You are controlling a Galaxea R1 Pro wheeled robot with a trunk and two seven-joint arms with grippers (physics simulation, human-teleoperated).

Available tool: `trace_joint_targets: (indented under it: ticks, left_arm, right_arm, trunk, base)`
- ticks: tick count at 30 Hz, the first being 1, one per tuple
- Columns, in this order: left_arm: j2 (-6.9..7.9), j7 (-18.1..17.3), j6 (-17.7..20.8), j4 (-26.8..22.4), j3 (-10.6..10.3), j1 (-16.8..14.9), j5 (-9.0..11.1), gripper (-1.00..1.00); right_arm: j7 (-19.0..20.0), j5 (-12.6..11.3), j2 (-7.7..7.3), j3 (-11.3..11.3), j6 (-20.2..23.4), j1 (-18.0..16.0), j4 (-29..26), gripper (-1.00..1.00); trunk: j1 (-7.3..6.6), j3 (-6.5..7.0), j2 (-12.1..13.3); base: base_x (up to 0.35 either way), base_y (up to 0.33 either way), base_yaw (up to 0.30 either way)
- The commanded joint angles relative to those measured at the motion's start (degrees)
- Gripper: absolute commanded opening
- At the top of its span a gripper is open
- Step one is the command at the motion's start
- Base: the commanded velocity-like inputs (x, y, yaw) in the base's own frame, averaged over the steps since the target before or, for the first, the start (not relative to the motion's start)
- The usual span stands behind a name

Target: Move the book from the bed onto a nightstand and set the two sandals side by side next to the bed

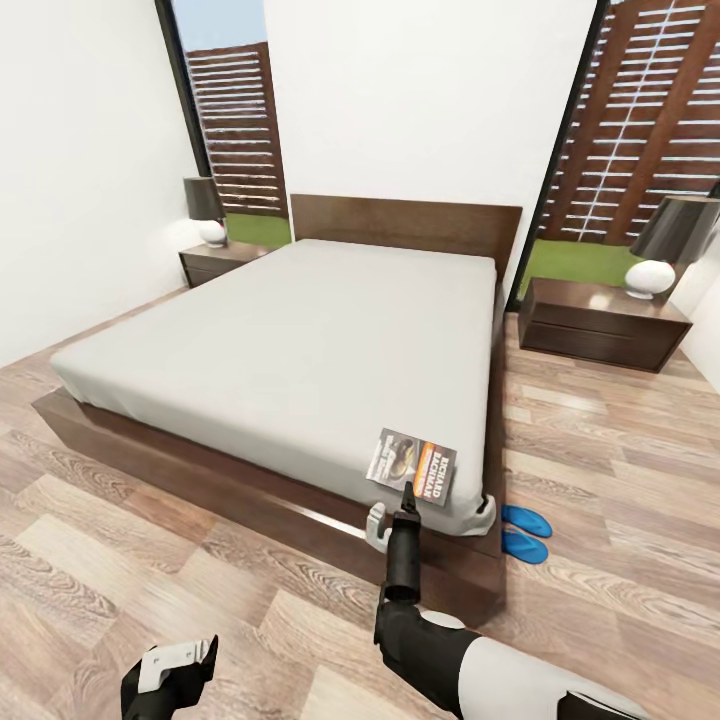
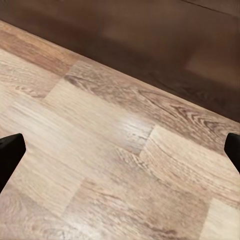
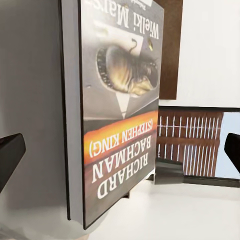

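The right gripper (image 1: pixel 407 492), fingers spread wide, reaches toward the book (image 1: pixel 411 466) at the bed's (image 1: pixel 300 340) near corner, lower centre of frame. It should straddle the book's edge squarely before closing. The left gripper (image 1: pixel 180 668) hangs open, lower left.

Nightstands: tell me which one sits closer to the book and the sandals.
The nightstand at the bed's right side, with the dark-shaded lamp. The book and sandals lie by the bed's near right corner; the other nightstand stands across the mattress.
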Motion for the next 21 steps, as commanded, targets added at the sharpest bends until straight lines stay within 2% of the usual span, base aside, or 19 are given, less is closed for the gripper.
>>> trace_joint_targets:
  ticks: [1,5,12,21]
  left_arm:
    - [0.08,0.37,-0.32,-0.04,-0.22,-0.01,0.60,1.00]
    - [0.08,0.37,-0.34,-0.04,-0.22,-0.01,0.60,1.00]
    - [0.08,0.37,-0.27,-0.04,-0.35,-0.01,0.60,1.00]
    - [0.08,0.37,-0.34,-0.04,-0.48,-0.01,0.60,1.00]
  right_arm:
    - [-0.09,0.06,0.01,0.20,0.36,-0.05,0.03,1.00]
    - [-0.09,0.06,0.01,0.20,0.33,-0.05,0.03,1.00]
    - [-0.09,0.07,0.01,0.20,0.32,-0.05,0.03,1.00]
    - [-0.09,0.01,0.01,0.20,0.32,-0.05,0.03,1.00]
  trunk:
    - [-0.01,-0.04,-0.02]
    - [-0.01,-0.04,-0.02]
    - [-0.01,-0.04,-0.02]
    - [-0.01,-0.04,-0.02]
  base:
    - [0.005,-0.004,0.000]
    - [0.027,-0.002,0.000]
    - [0.174,0.000,0.000]
    - [0.030,0.000,0.000]
